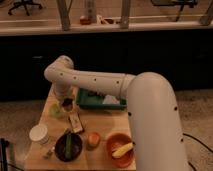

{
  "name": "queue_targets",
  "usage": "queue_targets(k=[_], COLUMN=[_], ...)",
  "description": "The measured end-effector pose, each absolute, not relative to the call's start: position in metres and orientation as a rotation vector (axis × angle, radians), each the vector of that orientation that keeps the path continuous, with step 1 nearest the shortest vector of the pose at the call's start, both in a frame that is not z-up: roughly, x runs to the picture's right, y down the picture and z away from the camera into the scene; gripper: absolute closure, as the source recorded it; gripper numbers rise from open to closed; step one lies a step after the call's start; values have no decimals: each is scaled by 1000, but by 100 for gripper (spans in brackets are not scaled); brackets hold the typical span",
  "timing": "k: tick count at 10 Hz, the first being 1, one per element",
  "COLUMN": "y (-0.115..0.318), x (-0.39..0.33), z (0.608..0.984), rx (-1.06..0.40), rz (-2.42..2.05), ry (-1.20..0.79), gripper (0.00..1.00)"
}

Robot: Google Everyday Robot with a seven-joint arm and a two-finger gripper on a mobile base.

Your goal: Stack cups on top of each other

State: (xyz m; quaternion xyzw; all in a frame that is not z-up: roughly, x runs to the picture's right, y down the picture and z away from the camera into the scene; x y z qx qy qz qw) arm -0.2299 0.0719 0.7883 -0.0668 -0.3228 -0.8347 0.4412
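While looking down at the light wooden desk point(102, 125), can make out the tool point(66, 100) at the end of a thick white arm point(100, 82), low over the desk's far left part and clenched tight. Right at its tip, the small dark brownish-black round cup point(67, 105); cannot tell whether pinched or merely touched. Just beside that, toward the left edge, the small pale yellow-green round cup point(56, 111), upright on the desk. Not stacked yet. Behind and to the right, a green rectangular tray point(90, 106) with something white inside. Along the front: a wider white round container point(39, 133) at the left, a dark bowl point(59, 152) holding something green, a small orange round fruit point(93, 139), then an orange bowl point(110, 143) holding a long yellowish piece. Near the pale cup, toward the dark bowl, a small light flat packet point(75, 121).
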Motion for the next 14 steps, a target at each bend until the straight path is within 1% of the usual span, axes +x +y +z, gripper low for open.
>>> queue_targets(k=[2, 14], y=[69, 62], x=[-234, -260], z=[791, 776], rx=[-156, -197], rz=[-2083, -2162], ry=[-811, -814], gripper=[100, 100])
